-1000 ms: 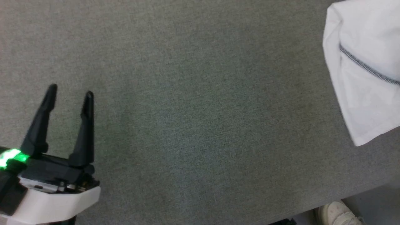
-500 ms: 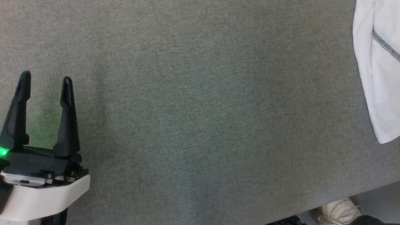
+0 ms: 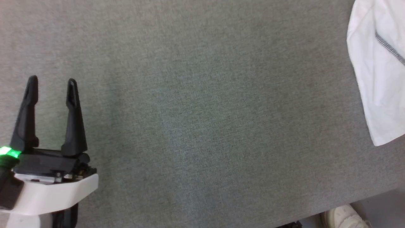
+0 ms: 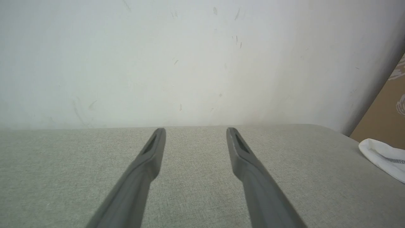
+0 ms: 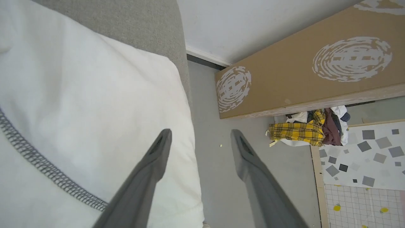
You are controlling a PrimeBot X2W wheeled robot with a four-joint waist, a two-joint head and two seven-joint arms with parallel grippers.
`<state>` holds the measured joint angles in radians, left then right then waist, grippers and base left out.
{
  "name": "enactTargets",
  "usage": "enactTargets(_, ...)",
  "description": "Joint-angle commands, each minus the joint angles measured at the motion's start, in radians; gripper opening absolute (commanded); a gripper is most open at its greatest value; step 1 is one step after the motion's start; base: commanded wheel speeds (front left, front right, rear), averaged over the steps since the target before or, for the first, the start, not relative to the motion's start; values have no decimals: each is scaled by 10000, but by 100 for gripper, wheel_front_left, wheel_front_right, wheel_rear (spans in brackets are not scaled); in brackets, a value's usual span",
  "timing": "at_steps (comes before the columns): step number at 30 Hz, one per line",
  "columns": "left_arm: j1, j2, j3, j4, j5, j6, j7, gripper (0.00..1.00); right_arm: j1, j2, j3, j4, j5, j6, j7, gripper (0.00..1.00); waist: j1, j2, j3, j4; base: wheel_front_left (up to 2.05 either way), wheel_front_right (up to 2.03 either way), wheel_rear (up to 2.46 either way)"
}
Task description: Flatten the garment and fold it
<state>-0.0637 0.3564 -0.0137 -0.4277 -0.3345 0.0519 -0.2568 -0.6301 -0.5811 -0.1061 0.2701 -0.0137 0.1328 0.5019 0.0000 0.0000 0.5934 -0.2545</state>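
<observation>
White shirt (image 3: 373, 95) is seen doubled over at the desk (image 3: 202, 120) edge; with left gripper (image 3: 52, 80) and right gripper (image 5: 201, 131) held open and empty, folding is judged done, no further grasp needed.

You are in a plain workroom: a grey cloth-covered surface (image 3: 202, 126) against a scuffed white wall (image 4: 190, 63), a cardboard sheet (image 5: 300, 69), heaped clothes (image 5: 310, 129) and a patterned mat (image 5: 364, 158) on the floor.

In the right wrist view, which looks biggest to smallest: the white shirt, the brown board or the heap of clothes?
Largest: the white shirt, though it lies nearest the camera.
Next: the brown board.
Smallest: the heap of clothes.
</observation>
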Motion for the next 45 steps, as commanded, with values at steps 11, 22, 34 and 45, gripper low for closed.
enactTargets(11,638,-1210,216,843,370,-350,-48,100,1955,1872,-1383,-472,1190,-21,-2039,100,0,0,-2786,835,0,0,0)
enactTargets(22,1162,-2087,517,1423,508,-766,-48,100,3694,3673,-693,-2906,886,-21,-3079,100,0,0,-4525,1728,0,0,0)
enactTargets(34,1303,-2556,519,2342,1121,-952,-49,100,5176,5022,-408,-3243,-310,-21,-5613,100,0,0,-5559,2321,0,0,0)
enactTargets(45,1818,-2793,486,3242,1443,-1144,-49,100,6075,5303,-240,-1935,-422,-21,-7079,100,0,0,-5768,2458,0,0,0)
